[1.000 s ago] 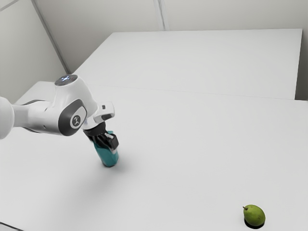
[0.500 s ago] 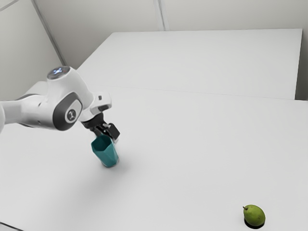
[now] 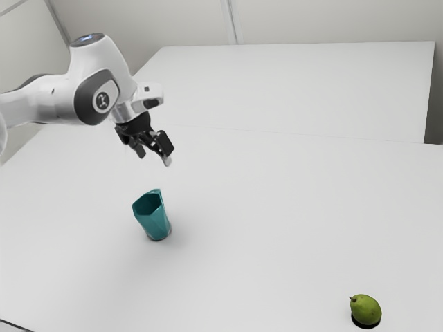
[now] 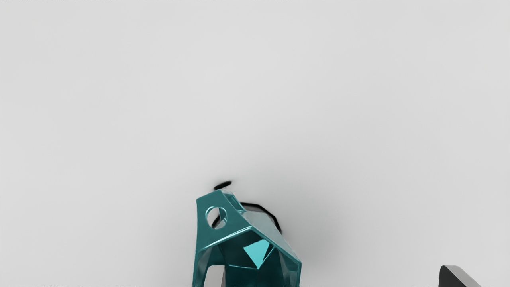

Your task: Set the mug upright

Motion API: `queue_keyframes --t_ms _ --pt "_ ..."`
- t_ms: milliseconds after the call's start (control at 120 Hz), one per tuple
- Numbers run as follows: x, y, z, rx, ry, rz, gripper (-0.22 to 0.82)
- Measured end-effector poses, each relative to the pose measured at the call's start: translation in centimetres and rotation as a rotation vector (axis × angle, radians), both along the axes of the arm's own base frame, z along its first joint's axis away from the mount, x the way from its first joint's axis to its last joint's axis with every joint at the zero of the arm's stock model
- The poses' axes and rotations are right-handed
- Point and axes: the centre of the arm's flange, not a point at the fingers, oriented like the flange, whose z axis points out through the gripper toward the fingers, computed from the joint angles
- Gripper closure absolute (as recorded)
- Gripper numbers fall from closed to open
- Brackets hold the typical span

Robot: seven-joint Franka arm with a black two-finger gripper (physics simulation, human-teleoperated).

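pincer: the gripper is hanging above the mug, its two fingers standing wide apart with nothing between them; the exterior view is showing a gap down to the rim.
mug: the teal mug is standing upright on its base, mouth facing up, which is matching what the task is asking for.
handle: the handle is sticking out from one side, a flat piece with a round hole going through it.
weight: it is looking hollow and fairly light, so a nudge near the rim would probably be tipping it.
walls: they are looking stiff and glossy, in flat facets; i am guessing they would be sliding a little under smooth pads, and maybe chipping if dropped.
hold: if anyone is wanting a grip, two opposite outer walls below the rim are offering the steadiest one; the handle is sitting off-centre and would be letting the mug swing.
tabletop: the white table is carrying the mug, with a soft shadow falling beside it.
pear: a green pear is resting well apart, toward the exterior view's right.
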Motion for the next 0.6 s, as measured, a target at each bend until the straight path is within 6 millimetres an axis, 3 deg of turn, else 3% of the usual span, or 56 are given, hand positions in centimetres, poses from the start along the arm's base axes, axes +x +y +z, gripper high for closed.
queue_keyframes --t_ms 183,517,600 --pt "1.6 -0.7 3.8 0.005 0.039 -0.017 0.02" --pt "1.6 -1.0 10.8 0.013 0.051 -0.030 0.02" --pt "1.5 -0.9 11.6 0.014 0.058 -0.028 0.02"
